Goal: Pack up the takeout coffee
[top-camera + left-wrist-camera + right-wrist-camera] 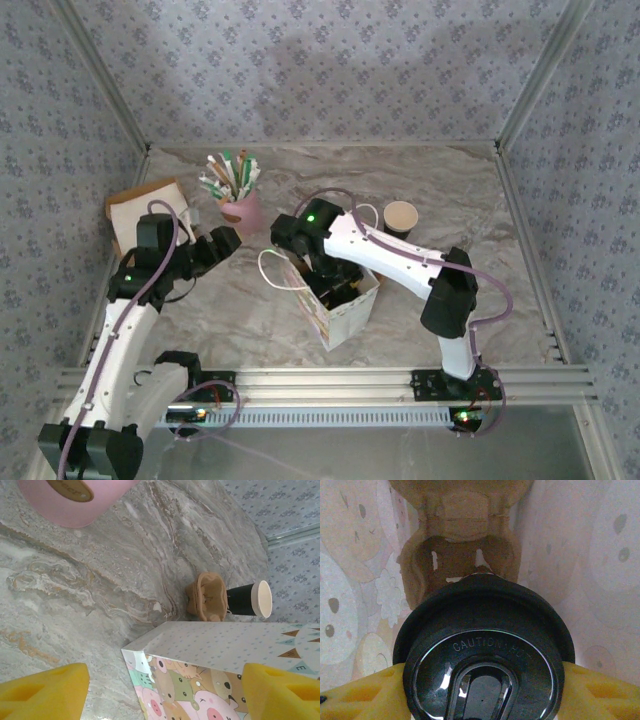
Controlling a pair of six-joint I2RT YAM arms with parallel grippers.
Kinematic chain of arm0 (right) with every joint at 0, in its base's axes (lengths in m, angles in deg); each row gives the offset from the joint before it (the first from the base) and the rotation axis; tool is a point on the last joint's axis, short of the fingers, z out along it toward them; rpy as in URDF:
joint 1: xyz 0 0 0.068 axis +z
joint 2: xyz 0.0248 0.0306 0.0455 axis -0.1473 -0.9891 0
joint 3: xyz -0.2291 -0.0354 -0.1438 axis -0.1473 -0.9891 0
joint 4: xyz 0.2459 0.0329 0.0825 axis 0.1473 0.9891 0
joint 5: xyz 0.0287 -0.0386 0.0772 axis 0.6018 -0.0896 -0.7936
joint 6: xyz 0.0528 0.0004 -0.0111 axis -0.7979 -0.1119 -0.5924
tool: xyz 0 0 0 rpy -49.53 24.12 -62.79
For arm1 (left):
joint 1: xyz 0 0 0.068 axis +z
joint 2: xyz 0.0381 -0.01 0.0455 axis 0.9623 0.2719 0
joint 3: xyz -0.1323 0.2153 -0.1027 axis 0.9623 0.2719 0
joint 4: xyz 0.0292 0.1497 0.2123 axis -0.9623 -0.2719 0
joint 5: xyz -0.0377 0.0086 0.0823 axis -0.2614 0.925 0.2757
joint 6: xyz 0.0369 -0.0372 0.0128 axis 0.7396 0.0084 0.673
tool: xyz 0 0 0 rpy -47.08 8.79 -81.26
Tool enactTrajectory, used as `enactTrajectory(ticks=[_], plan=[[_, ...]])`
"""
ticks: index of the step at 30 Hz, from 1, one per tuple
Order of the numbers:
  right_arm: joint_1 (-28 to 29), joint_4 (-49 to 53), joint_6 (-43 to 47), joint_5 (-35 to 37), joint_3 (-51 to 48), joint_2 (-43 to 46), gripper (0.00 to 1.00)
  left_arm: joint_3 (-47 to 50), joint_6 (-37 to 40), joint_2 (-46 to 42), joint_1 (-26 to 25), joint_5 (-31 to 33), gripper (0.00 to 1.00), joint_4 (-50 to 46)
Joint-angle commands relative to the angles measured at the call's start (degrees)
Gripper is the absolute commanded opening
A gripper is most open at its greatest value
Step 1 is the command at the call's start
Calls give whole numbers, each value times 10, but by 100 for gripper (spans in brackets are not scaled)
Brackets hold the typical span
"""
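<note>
You're looking at a staged robot test booth: aluminium frame (330, 380), floral-patterned walls (330, 60), marble-print table (250, 320).

The takeout coffee (482, 665), capped by a round black lid embossed "CAUTION HOT", sits lid-up inside the cartoon-printed paper bag (350, 580).

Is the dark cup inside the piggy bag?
No, the dark cup stands on the table beyond the bag, outside it.
</note>
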Motion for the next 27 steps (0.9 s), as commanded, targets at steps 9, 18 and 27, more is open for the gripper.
enactTrajectory(ticks=[9, 18, 27], plan=[[-4, 0, 13, -4, -6, 22, 65, 16, 29, -62, 3, 59, 81, -83], [-8, -7, 17, -6, -12, 28, 65, 45, 27, -70, -2, 11, 76, -97], [-15, -17, 20, -6, -13, 29, 65, 58, 0, -51, -64, 38, 74, -65]])
